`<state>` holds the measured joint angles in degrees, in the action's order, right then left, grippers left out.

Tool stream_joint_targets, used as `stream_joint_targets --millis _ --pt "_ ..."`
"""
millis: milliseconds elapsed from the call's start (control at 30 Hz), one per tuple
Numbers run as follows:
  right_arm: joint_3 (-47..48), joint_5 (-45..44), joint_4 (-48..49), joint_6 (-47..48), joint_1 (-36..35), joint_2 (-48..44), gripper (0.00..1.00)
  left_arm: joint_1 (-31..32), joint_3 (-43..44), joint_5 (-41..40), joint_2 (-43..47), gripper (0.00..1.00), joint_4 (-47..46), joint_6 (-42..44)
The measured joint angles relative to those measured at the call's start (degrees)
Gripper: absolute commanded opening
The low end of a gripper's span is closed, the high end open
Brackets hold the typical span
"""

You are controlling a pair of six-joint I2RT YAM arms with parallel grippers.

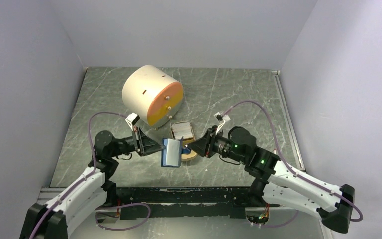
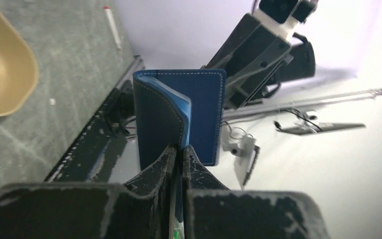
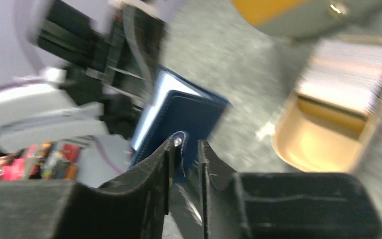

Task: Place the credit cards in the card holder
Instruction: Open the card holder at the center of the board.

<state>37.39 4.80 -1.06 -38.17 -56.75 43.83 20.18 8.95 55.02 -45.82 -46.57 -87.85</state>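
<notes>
Two grippers meet at the card holder (image 2: pixel 199 114), which hangs in the air above the table just in front of the tan dish (image 3: pixel 308 149) and rests on nothing. The left gripper (image 2: pixel 179 154) is clamped on its lower edge and holds it upright, the front flap bowed a little away from the back so that the lighter blue lining shows. The right gripper (image 3: pixel 185 149) has its fingers drawn close together with the small closing tab (image 3: pixel 180 142) between them. A sliver of gap shows beside the tab and that view is blurred, so I cannot tell whether it is pinching the tab or only straddling it. The cards (image 3: pixel 350 74) sit as a stack in the far end of the dish, and none is in the card holder yet. The step in hand looks like opening the flap so a pocket is exposed. The main risk is the tab: it is small and floppy, and if the fingers only graze it, it may slip out and the flap spring shut. A hard pull could also twist the card holder in the left gripper's narrow grip or drag it free, dropping it onto the dish. With both grippers occupied, neither is free for the cards, and the large cylinder (image 1: pixel 146 89) stands close behind the dish.
</notes>
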Motion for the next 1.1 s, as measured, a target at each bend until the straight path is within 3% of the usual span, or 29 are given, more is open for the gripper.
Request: stream_joint_targets --millis 167,300,700,833,1100 --pt "-1.2 -6.3 -13.9 -3.3 0.0 0.4 0.51 0.4 10.2 -6.4 5.4 0.09 32.4 20.7" --pt "-1.6 -8.4 -20.4 -6.8 0.0 2.2 0.54 0.5 10.6 -9.4 7.0 0.09 42.9 27.4" --pt "2.1 -14.8 -33.3 -23.2 -0.4 4.2 0.59 1.5 3.8 -10.2 5.0 0.09 47.6 28.3" --pt "4.3 -16.3 -32.3 -26.6 -3.8 5.1 0.59 1.7 2.1 -10.8 4.7 0.09 47.4 28.0" --pt "13.5 -19.6 -24.3 -28.6 -17.4 25.0 0.57 2.2 0.9 -11.8 -0.1 0.09 45.8 27.8"
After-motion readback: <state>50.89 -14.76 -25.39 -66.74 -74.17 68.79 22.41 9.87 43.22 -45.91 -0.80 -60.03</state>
